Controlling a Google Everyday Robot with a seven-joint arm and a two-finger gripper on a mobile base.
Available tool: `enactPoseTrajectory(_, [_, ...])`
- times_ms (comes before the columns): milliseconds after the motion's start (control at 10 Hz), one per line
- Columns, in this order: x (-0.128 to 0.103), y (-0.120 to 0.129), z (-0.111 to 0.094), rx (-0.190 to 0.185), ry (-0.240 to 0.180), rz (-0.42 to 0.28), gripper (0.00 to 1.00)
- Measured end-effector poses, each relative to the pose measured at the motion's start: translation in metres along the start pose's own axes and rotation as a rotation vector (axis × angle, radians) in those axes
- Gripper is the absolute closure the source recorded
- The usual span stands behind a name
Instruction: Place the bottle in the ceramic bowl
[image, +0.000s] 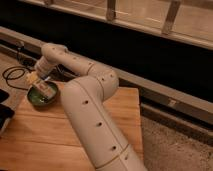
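Bottle (46, 88) and bowl (36, 98) sit together at the far left corner of the wooden table (125, 107). We see the bottle lying inside the bowl, or just over it, with its long axis running from far left to near right across the green glaze. Its pale cap end points up toward our gripper (36, 78). The gripper hangs directly above the bowl's far edge, at the end of the white arm (95, 120) that reaches in from the near right. It touches or nearly touches the bottle's upper end; we cannot tell which.

The pincer is open and has let go of the bottle. We judge the placing almost done: the bottle lies straight below the gripper, so the next move is a lift straight up.

A black cable (12, 75) coils on the floor to the far left.
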Motion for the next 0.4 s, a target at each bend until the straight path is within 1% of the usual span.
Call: enactPoseTrajectory(400, [0.0007,-0.0013,-0.0009,0.001,0.0,0.001,0.2])
